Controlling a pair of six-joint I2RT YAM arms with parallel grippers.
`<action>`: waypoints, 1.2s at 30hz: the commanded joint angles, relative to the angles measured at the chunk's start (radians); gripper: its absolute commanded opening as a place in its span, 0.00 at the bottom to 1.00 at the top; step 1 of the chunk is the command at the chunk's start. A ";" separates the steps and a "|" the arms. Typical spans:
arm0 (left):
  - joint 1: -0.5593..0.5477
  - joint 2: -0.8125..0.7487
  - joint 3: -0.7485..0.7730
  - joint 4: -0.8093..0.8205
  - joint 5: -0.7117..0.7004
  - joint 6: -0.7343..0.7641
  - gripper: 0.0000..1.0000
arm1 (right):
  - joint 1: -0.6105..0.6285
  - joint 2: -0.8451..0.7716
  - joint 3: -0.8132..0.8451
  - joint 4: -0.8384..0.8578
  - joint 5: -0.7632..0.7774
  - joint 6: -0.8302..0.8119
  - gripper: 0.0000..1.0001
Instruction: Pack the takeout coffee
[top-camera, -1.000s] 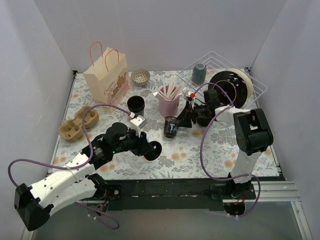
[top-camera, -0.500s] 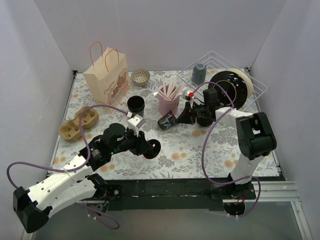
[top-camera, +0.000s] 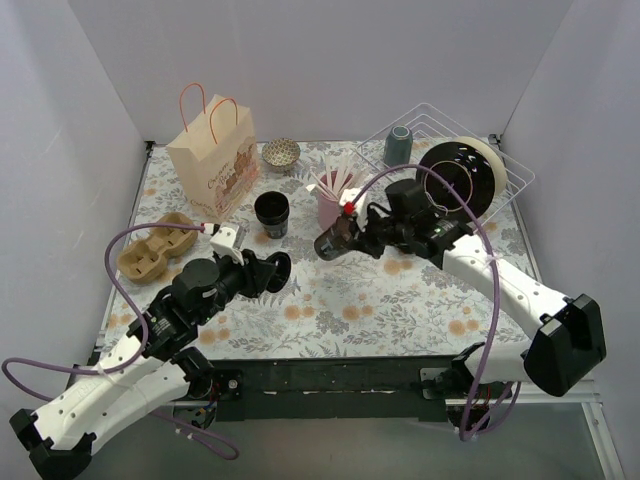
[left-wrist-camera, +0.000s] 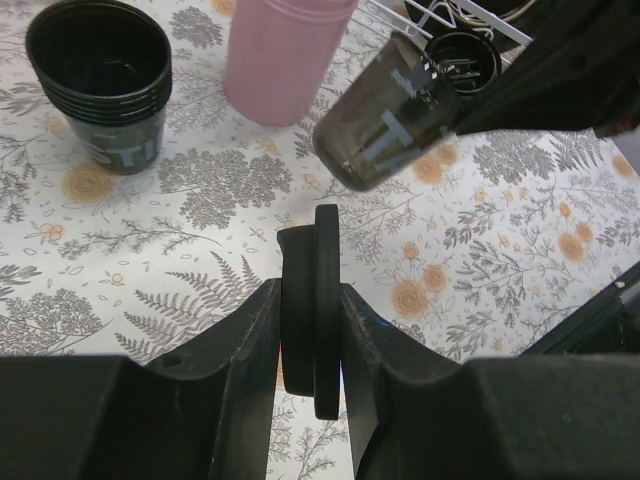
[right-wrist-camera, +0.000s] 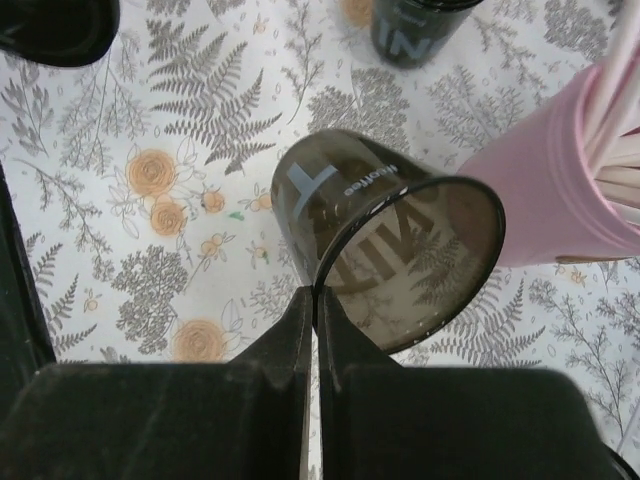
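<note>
Takeout coffee cup (top-camera: 330, 243): one — dark, see-through, uncapped; it is hanging tipped on its side over the floral table (top-camera: 420, 300), just in front of the pink cup (left-wrist-camera: 285, 60), mouth facing back along the right arm.
Lid (left-wrist-camera: 326, 250): one, black and round, standing on edge; it is held up off the table, apart from the cup, nearer the arm bases.
Right gripper (right-wrist-camera: 311, 300): its fingers are pressing together on the cup's rim, pinching the thin wall.
Left gripper (left-wrist-camera: 312, 300): its fingers are clamping the lid by its two faces.
Cup to claws: the cup's base is pointing toward the left gripper, with a gap between base and lid.
Around: one stack of lidless black cups (top-camera: 271, 213) — how many are nested I cannot tell; one paper bag (top-camera: 213, 160); one cardboard carrier (top-camera: 158, 245); one small patterned bowl (top-camera: 281, 152); one wire rack (top-camera: 515, 180) holding one grey-blue tumbler (top-camera: 398, 146) and one black dish (top-camera: 455, 175).
In the way: the right arm is reaching across the pink cup, hiding part of it from above; sticks are fanning out of that cup.
</note>
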 joint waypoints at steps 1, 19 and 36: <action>0.005 -0.021 0.011 -0.021 -0.092 -0.015 0.27 | 0.162 -0.004 0.089 -0.267 0.406 0.015 0.01; 0.007 -0.151 0.014 -0.053 -0.264 -0.047 0.24 | 0.552 0.147 0.120 -0.424 0.913 0.121 0.01; 0.005 -0.144 0.052 -0.080 -0.212 -0.094 0.25 | 0.598 0.165 0.161 -0.391 0.889 0.162 0.40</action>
